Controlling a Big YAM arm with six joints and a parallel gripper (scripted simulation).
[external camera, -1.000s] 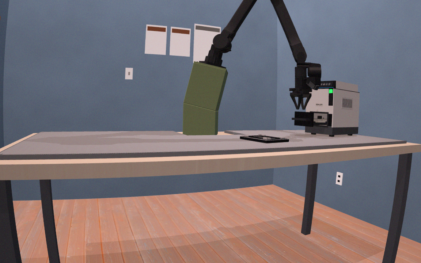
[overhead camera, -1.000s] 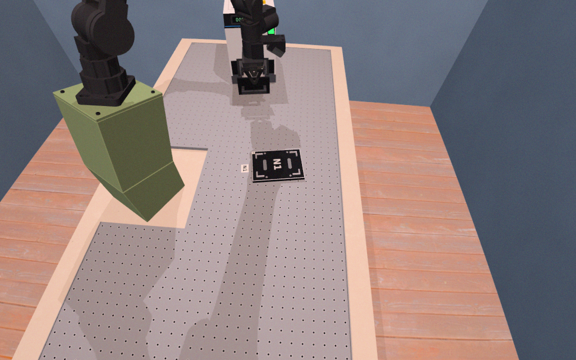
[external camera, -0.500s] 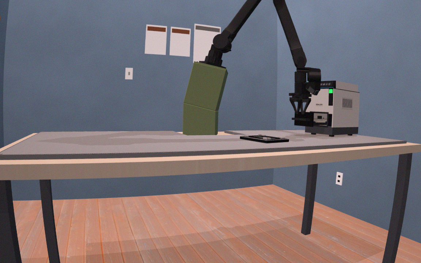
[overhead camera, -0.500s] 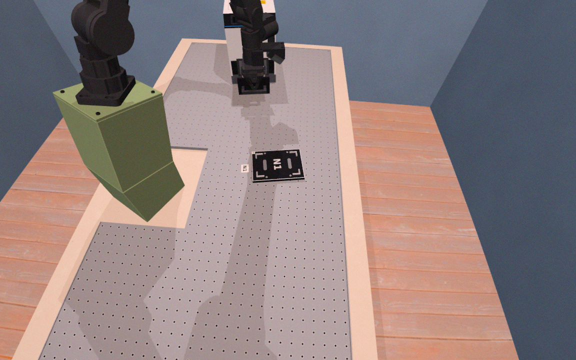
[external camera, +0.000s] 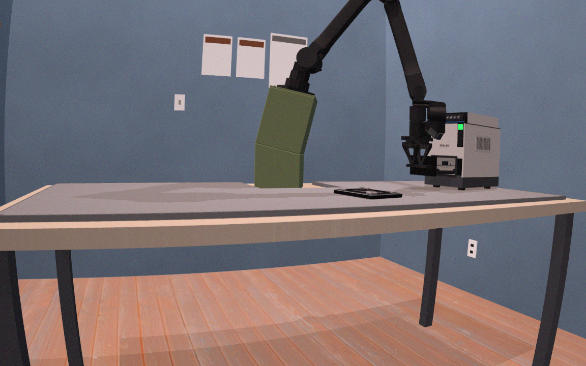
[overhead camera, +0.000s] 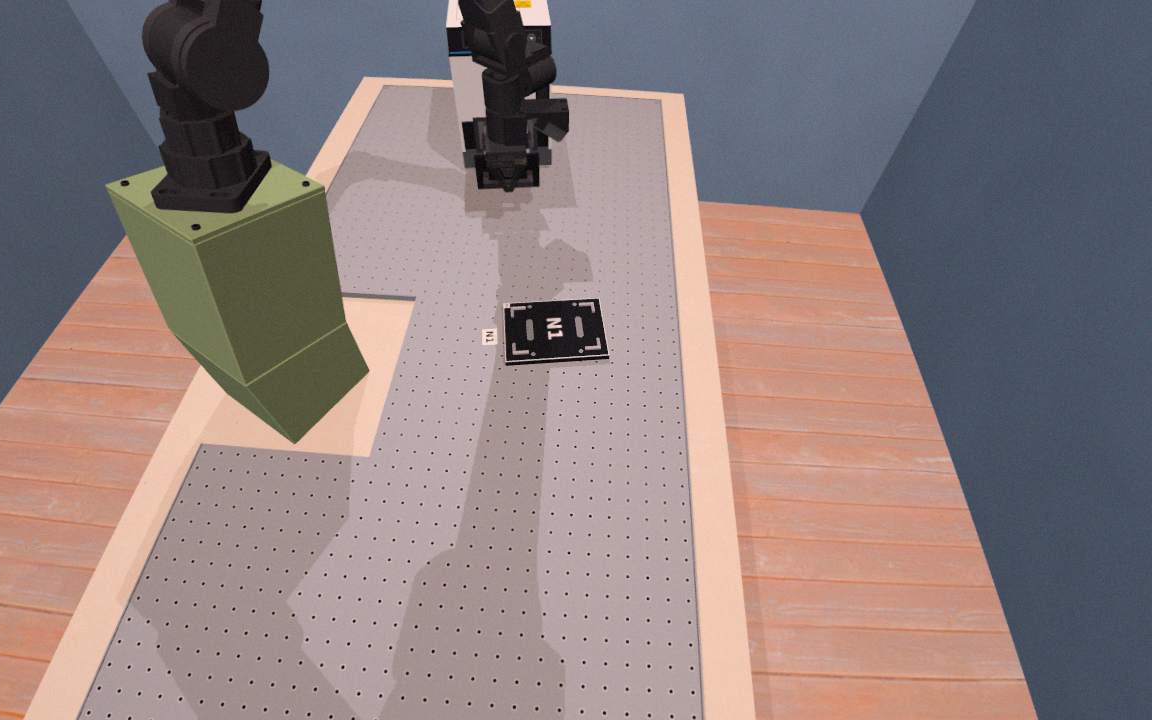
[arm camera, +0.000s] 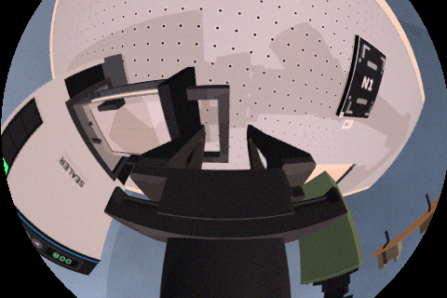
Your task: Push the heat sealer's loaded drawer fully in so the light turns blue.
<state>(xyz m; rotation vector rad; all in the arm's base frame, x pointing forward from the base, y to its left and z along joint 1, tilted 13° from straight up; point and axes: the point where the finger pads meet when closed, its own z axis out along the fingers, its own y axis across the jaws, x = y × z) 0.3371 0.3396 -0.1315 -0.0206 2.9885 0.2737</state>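
Note:
The white heat sealer [overhead camera: 467, 94] [external camera: 481, 161] [arm camera: 42, 191] stands upright at the table's far end. Its light [external camera: 460, 126] [arm camera: 5, 166] is green. The black drawer [external camera: 418, 171] [arm camera: 181, 102] sticks out of its front. In the wrist view a pale sheet [arm camera: 130, 126] lies inside a dark border; I cannot tell the sealing frame from the drawer's rim, and the near corner is hidden. My gripper [external camera: 415, 164] [arm camera: 225, 129] is part open, pointing down, with its fingertips on either side of the outer bar of the drawer handle [arm camera: 224, 107]. Whether they touch it I cannot tell.
A black plate marked N1 [overhead camera: 553, 347] [external camera: 368, 195] [arm camera: 364, 62] lies on the perforated table top, in front of the sealer. The green pedestal [overhead camera: 267, 295] [external camera: 286, 118] [arm camera: 328, 247] carries the arm at the table's side. A wall stands behind the sealer.

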